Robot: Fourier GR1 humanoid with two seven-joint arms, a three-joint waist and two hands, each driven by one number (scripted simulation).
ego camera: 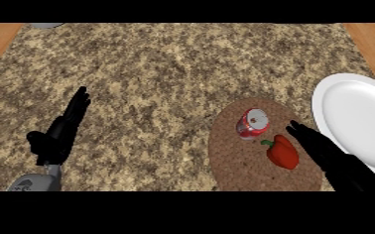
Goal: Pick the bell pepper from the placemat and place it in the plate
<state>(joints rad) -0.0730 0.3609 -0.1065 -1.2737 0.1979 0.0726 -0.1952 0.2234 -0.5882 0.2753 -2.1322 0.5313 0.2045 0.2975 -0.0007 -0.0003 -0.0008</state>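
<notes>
1. Two hands enter from the near edge. The right hand [330, 151] lies over the right side of the placemat [234, 171], fingers straight and extended, holding nothing.
2. The bell pepper [282, 152] rests on the placemat just to the left of those fingers, its long axis running from the green stem at upper left to the red tip at lower right; touching or apart cannot be told.
3. A red can [253, 123] stands on the placemat just beyond the pepper.
4. The white plate [344, 111] sits right of the placemat, partly behind the right hand.
5. The left hand [62, 129] rests open, well apart; judged nearer: the right.
</notes>
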